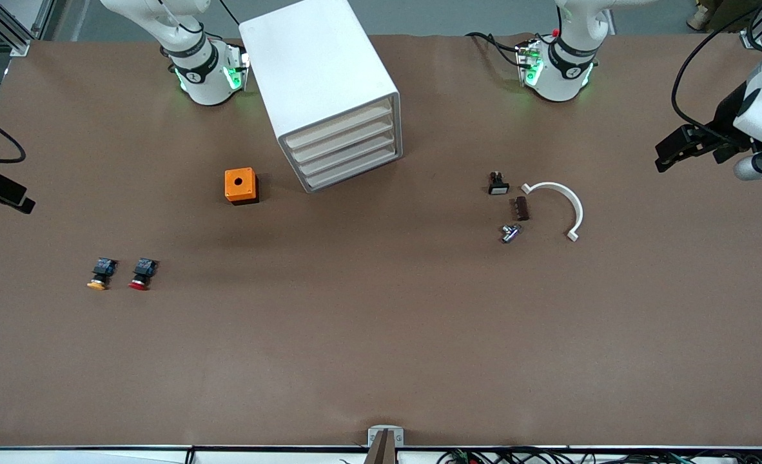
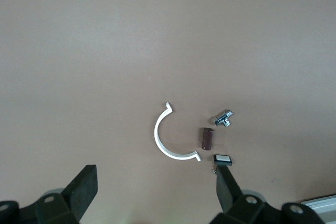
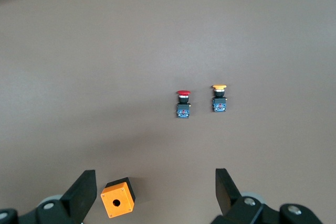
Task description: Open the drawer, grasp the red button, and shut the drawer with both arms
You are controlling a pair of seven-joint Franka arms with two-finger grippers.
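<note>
Nearest the camera, toward the right arm's end, lies our red button, while the cabinet's drawer sits closed and both left gripper and right gripper wait high, fingers apart; opening comes first, we judge.

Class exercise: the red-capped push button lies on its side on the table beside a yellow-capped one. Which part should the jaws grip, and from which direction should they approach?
Probably grip the dark body of the red-capped button, not its round cap. It lies on its side, cap toward the front camera, so come straight down with the jaws across the body's flat flanks. The yellow-capped button lies apart beside it, toward the right arm's end, leaving some room for a finger between them.
</note>
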